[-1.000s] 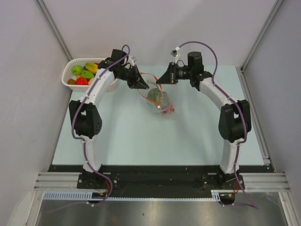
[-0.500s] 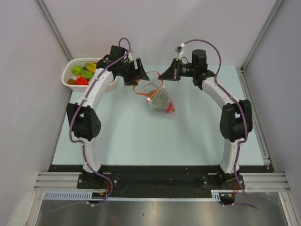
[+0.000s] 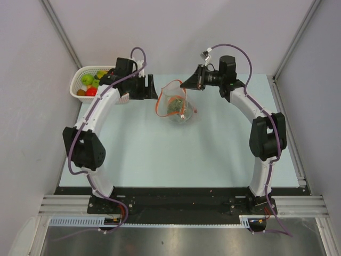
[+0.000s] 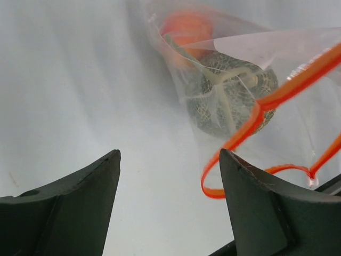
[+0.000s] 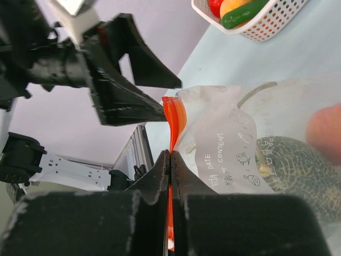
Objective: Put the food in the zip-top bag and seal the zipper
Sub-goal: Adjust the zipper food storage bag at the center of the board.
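The zip-top bag (image 3: 177,106) hangs upright at the table's back middle, mouth up. Through its clear wall I see a green netted melon (image 4: 229,96) and an orange-red fruit (image 4: 186,29). My right gripper (image 3: 186,84) is shut on the orange zipper (image 5: 173,120) at the bag's right top corner and holds it up. The rest of the strip (image 4: 250,125) hangs in a slack loop. My left gripper (image 3: 153,88) stands open with nothing between its fingers, just left of the bag and not touching it. More food (image 3: 89,84) lies in the basket.
A white lattice basket (image 3: 78,78) sits at the table's back left corner, right behind my left arm. It also shows at the top of the right wrist view (image 5: 266,24). Grey walls close in the back and both sides.
My left gripper has opened, let go of the bag's mouth and drawn back to the left, towards the basket. The right gripper, still shut on the strip, has pulled the bag slightly further back.
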You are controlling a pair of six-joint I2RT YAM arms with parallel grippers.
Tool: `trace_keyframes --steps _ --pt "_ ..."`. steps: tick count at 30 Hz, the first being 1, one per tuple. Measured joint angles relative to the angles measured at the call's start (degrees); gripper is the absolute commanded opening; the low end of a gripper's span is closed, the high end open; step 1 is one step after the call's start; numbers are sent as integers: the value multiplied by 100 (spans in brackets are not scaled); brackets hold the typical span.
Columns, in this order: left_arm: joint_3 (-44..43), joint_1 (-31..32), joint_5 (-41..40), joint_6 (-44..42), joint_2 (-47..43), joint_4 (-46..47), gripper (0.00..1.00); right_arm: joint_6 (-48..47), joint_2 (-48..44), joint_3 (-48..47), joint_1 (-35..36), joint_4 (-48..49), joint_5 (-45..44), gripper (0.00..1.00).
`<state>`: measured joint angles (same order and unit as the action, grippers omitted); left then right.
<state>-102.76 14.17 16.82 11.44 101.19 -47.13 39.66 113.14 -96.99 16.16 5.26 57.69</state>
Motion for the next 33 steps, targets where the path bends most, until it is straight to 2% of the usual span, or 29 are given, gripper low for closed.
trace_keyframes --steps 3,7,15,20,23,32,33 --pt "262 0 293 11 238 127 80 4 0 66 0 2 -2 0" --pt "1049 2 710 74 146 402 83 4 -13 151 0 4 -24 0" --pt "2559 -208 1108 452 -990 1311 83 28 -114 286 2 13 -55 0" --pt "2922 -363 1434 660 -1617 1989 80 85 -131 304 26 33 -111 0" --pt "3038 -306 1582 809 -1690 2302 79 96 -131 313 37 48 -138 0" --pt "3049 155 1226 935 -1062 2232 60 133 -140 339 127 61 -197 0" --pt "3038 173 1187 966 -905 2168 54 131 -142 339 129 61 -199 0"
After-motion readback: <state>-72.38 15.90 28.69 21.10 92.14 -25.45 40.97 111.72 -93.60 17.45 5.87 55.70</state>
